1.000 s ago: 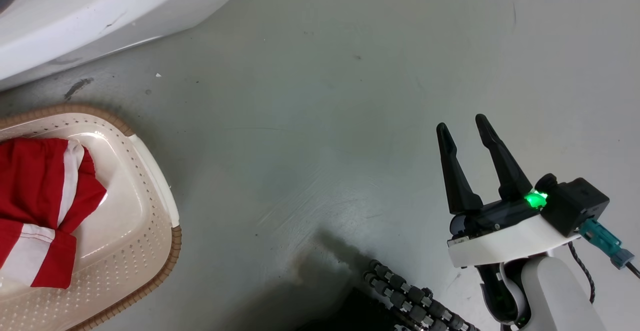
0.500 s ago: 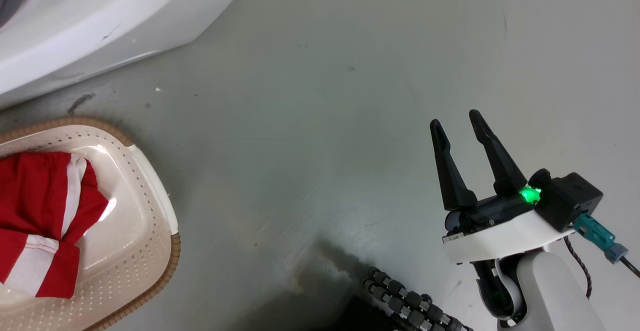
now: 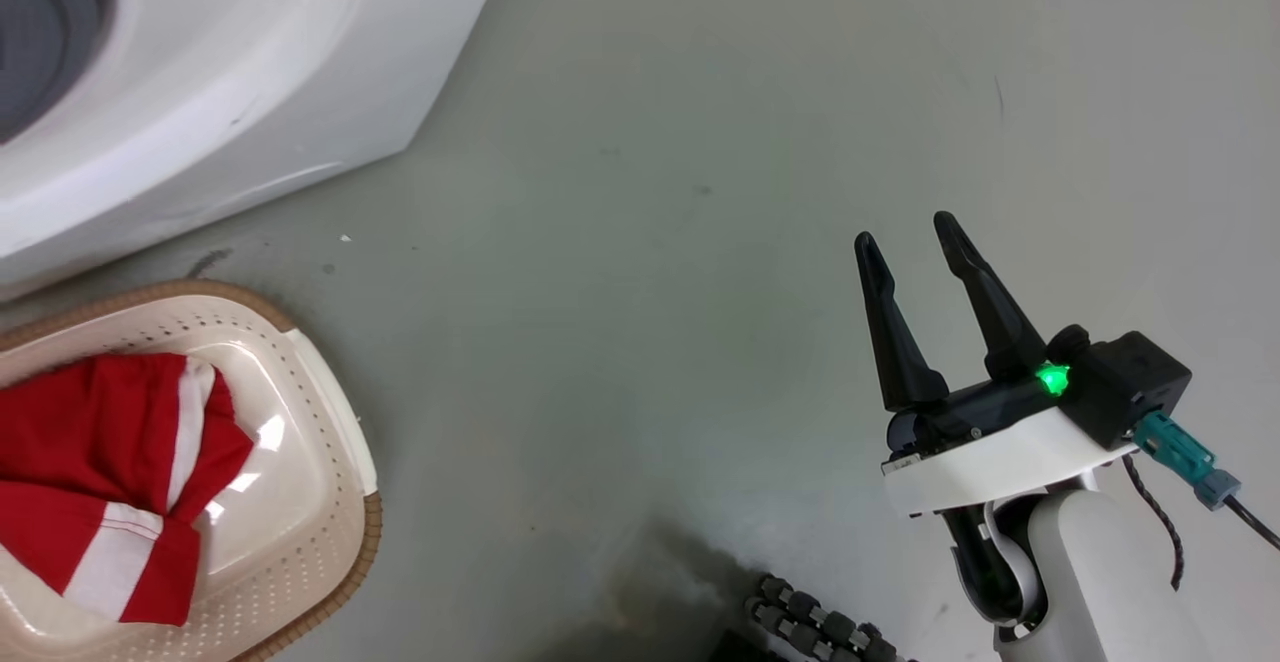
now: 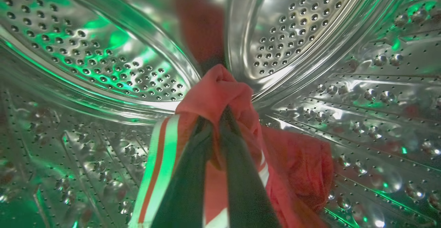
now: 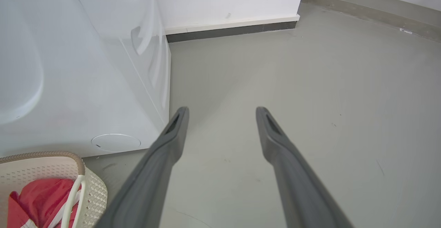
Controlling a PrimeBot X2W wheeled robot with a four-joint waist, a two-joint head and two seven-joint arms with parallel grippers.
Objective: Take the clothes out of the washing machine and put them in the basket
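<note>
Tightly clenched, the left gripper [image 4: 217, 112] pinches a bunched red garment [image 4: 213, 90] with white stripes, its loose folds resting on the perforated steel drum [image 4: 103, 59] around it. The right gripper [image 3: 905, 234] hangs with fingers spread, holding nothing, over the grey floor [image 3: 650, 242]. Another red-and-white garment [image 3: 90, 442] lies in the cream basket [image 3: 300, 442] just beside the white washing machine [image 3: 250, 92]
</note>
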